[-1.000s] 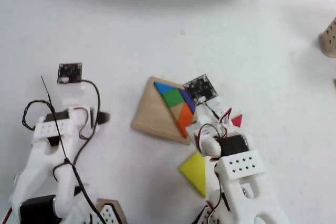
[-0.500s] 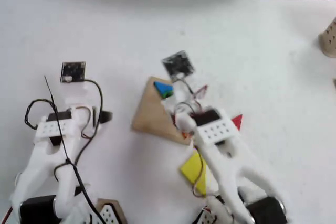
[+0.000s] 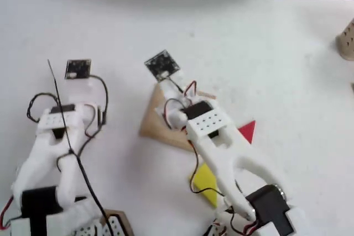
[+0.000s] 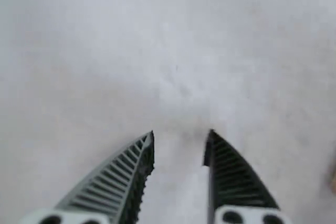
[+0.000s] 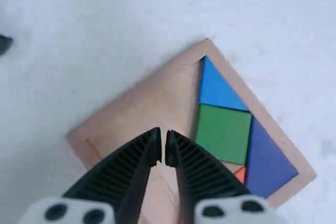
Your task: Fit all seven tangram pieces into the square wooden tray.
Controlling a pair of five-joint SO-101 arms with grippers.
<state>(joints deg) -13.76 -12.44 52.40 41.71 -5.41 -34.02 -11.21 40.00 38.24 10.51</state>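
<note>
The right gripper [image 5: 163,145] hangs over the tray [image 5: 137,88], its jaws almost closed and holding nothing.
The tray sits in the middle of the table [image 3: 249,37] with a blue triangle [image 5: 218,88], a green square [image 5: 223,132], a dark blue piece [image 5: 268,161] and a bit of orange [image 5: 240,174] packed along one side, and the other side is bare wood. If the tips drop here, I think they can bump the tray, slide it and shake the pieces loose. The yellow triangle [image 3: 204,179] and the red triangle [image 3: 247,131] lie outside on the table. The right arm [image 3: 221,147] stretches over the yellow one, so it is in its own way. If the yellow one goes in turned wrong, it may catch on the rim. The left gripper [image 4: 178,140] is partly open over bare table, well apart from the tray.
</note>
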